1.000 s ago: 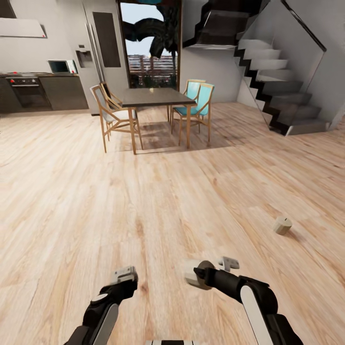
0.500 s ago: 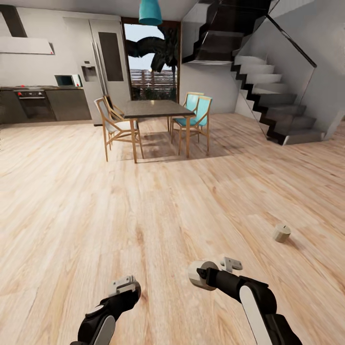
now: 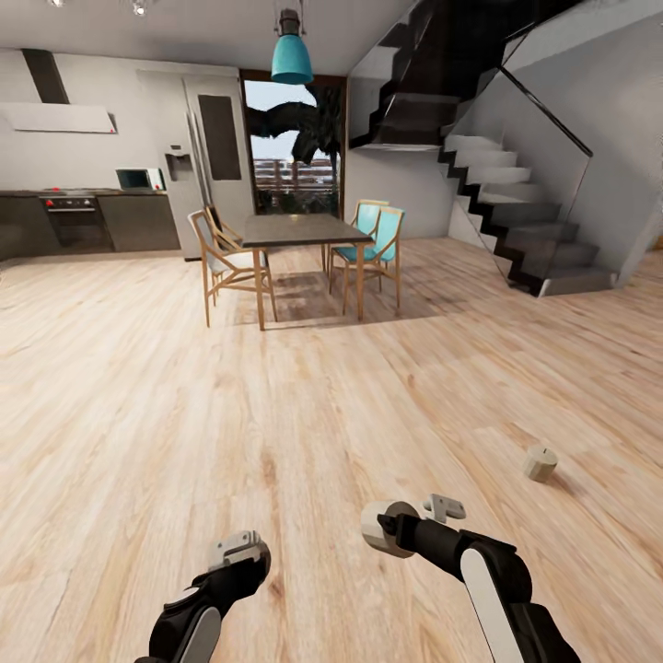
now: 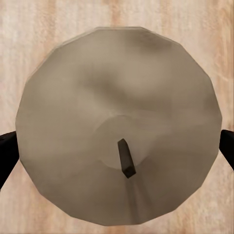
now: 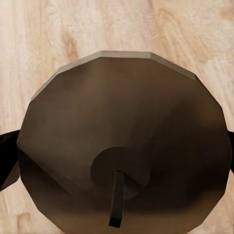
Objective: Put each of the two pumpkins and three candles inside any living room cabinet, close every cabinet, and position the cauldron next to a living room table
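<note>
Left gripper (image 3: 241,545) pinching stubby beige candle (image 4: 117,124) | right gripper (image 3: 391,527) pinching second candle (image 5: 124,141) | third candle (image 3: 540,461) on plank floor — carry level, turn toward the cabinet.

We count three candles: one (image 3: 540,462) on the floor (image 3: 304,405), one (image 4: 117,126) between dark fingers, one (image 5: 122,146) between other fingers. We count one dining table (image 3: 293,229) and four chairs (image 3: 221,262).

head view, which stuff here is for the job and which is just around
For the job:
- candle on the floor
- candle in the right gripper
- candle in the left gripper

Just around:
- dining table
- chairs
- staircase
- pendant lamp
</note>
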Controlling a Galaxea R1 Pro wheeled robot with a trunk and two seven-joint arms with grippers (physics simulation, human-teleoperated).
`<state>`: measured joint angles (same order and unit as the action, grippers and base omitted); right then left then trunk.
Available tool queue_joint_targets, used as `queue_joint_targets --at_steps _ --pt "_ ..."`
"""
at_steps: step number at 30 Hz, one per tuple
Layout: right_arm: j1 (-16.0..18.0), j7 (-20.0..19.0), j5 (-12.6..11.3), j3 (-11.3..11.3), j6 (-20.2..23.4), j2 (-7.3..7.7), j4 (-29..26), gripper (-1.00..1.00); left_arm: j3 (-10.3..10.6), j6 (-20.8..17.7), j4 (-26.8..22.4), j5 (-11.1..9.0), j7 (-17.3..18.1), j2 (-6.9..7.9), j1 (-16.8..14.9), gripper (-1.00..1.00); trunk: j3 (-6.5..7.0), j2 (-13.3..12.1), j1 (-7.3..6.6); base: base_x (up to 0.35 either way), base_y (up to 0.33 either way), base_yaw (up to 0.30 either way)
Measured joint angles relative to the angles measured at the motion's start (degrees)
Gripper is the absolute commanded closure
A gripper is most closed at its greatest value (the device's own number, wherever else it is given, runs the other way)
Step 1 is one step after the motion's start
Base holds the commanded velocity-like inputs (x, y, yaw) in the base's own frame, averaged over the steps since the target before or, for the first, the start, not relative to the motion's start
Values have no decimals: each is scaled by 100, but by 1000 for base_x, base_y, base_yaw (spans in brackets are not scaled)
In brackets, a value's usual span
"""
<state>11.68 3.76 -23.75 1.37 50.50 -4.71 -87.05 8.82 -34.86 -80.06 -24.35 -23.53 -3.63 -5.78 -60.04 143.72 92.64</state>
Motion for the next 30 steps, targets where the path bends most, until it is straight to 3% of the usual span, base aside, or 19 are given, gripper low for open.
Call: queue_joint_targets --at_steps 10,21,30 --pt "2 -6 1 -5 0 -3 0 100 0 9 4 1 0 -3 1 100 222 -14 -25 -32 0 0" --pt "-2 -9 2 1 1 -11 0 100 7 36 5 -2 0 -6 9 100 465 -29 -51 -252 0 5" --pt "0 -8 -1 9 1 -12 4 100 7 52 12 0 -7 -7 11 100 665 -41 -77 -151 0 201"
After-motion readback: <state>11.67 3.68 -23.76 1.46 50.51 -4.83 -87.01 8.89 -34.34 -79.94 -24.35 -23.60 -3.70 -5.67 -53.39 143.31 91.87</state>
